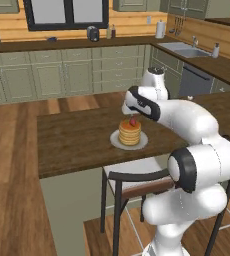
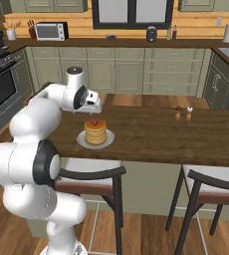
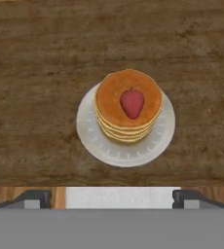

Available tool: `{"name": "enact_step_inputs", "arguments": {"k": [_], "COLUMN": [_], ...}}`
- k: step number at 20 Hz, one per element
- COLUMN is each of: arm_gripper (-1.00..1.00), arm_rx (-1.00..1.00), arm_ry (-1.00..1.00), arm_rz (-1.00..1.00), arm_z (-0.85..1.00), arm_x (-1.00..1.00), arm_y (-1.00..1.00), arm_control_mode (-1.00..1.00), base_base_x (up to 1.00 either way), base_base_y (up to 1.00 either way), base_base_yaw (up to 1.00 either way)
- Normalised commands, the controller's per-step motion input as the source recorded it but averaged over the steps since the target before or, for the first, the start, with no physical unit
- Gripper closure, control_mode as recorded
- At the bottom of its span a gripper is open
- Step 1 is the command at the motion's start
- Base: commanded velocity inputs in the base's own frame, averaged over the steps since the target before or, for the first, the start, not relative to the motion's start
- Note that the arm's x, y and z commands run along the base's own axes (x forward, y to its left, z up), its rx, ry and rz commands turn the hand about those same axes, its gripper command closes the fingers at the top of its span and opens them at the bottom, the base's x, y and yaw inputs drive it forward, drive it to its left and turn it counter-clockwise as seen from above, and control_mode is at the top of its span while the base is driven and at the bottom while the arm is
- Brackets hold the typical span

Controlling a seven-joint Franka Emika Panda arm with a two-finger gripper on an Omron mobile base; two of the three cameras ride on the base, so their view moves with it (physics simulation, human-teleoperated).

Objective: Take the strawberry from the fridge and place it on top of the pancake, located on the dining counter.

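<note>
Pretty much done: strawberry [image 3: 132, 103] sits dead centre on the pancake [image 3: 128, 108], jaws spread wide and empty above it.

Glossy white arm [image 1: 202, 150], dark joints

Below my hand the dining counter [image 3: 31, 58] looks like matt, grainy dark wood. The plate [image 3: 98, 146] is smooth white, the pancake [image 3: 109, 97] matt golden, the strawberry [image 3: 132, 103] softly glossy.
</note>
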Motion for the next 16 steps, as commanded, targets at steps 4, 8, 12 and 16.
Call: {"name": "enact_step_inputs", "arguments": {"k": [4,8,12,16], "arm_gripper": [-1.00,-1.00,-1.00,-1.00], "arm_rx": [0.03,0.00,-0.04,-0.09], "arm_ry": [-0.07,-0.02,0.00,0.05], "arm_rz": [0.00,0.07,0.12,0.12], "arm_z": [0.44,0.24,0.10,0.00], "arm_x": [-1.00,-1.00,-0.96,-0.76], "arm_y": [0.58,0.83,1.00,1.00], "arm_control_mode": [-1.00,-1.00,-1.00,-1.00], "base_base_x": [0.00,0.00,0.00,0.00], "base_base_y": [0.00,0.00,0.00,0.00], "base_base_yaw": [0.00,0.00,0.00,0.00]}}
